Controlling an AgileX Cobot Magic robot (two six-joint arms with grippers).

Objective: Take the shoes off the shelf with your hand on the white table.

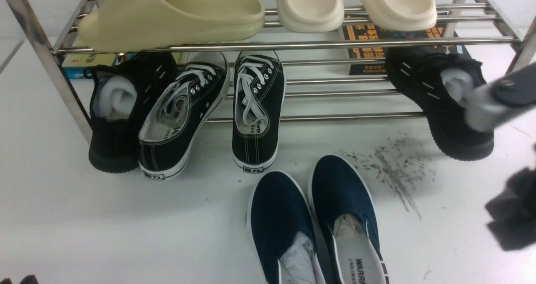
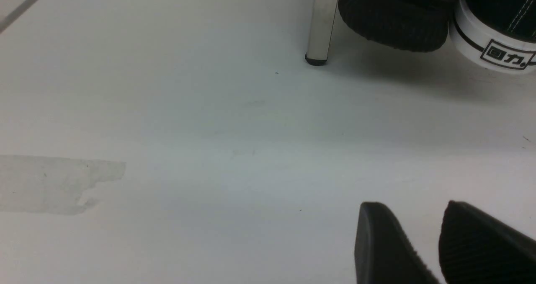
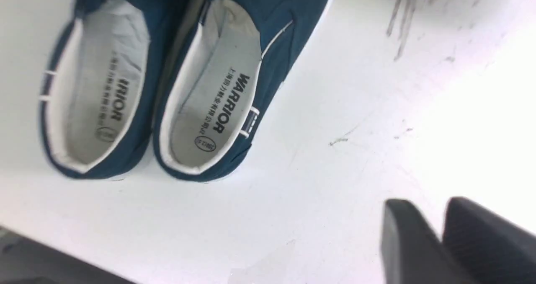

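Front view places the shoes point(image 1: 335, 200) off the shelf point(image 1: 293, 45), side by side at the near edge of the table point(image 1: 83, 217), so placement looks done; the right claw point(image 3: 439, 217), near-closed and empty, need only retract clear.

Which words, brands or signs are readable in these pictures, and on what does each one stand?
"WARRIOR": printed on the insole of a navy slip-on.
"回力": heel tab of a black lace-up sneaker.
Too small or blurred to read: the oval insole stamp and the dark book cover.
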